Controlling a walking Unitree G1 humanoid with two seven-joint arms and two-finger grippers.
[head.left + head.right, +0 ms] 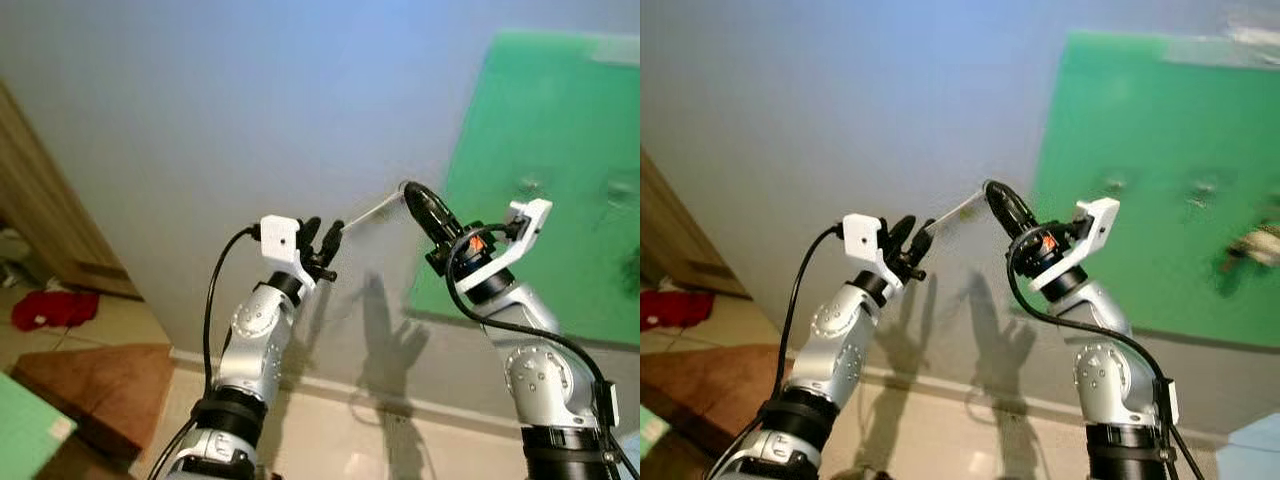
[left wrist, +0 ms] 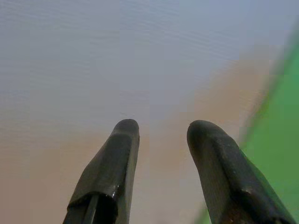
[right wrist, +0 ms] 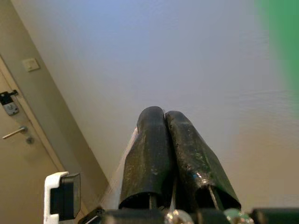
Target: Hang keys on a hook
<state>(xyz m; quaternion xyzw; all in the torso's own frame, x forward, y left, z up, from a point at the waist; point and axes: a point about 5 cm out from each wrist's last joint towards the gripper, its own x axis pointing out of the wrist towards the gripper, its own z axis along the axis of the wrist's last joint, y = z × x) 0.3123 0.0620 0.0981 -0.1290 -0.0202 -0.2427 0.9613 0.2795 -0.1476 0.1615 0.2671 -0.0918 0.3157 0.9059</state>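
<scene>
Both arms are raised in front of a pale wall. My right gripper (image 1: pixel 408 188) is shut on one end of a thin pale key strap (image 1: pixel 370 212). The strap runs down and left to the fingertips (image 1: pixel 336 230) of my left gripper (image 1: pixel 325 228). The left gripper (image 2: pixel 161 128) is open, with only wall showing between its fingers. In the right wrist view the strap (image 3: pixel 128 156) shows as a pale strip beside the closed fingers. I cannot make out the keys themselves. A green board (image 1: pixel 560 120) with small hooks (image 1: pixel 1115 183) hangs on the wall, to the right of the right gripper.
Something blurred hangs low on the board's right side (image 1: pixel 1252 245). A wooden door (image 1: pixel 40 210) stands at the left, with a handle (image 3: pixel 14 133) and a light switch (image 3: pixel 31 64) nearby. A red cloth (image 1: pixel 50 308) and a brown mat (image 1: pixel 100 390) lie on the floor.
</scene>
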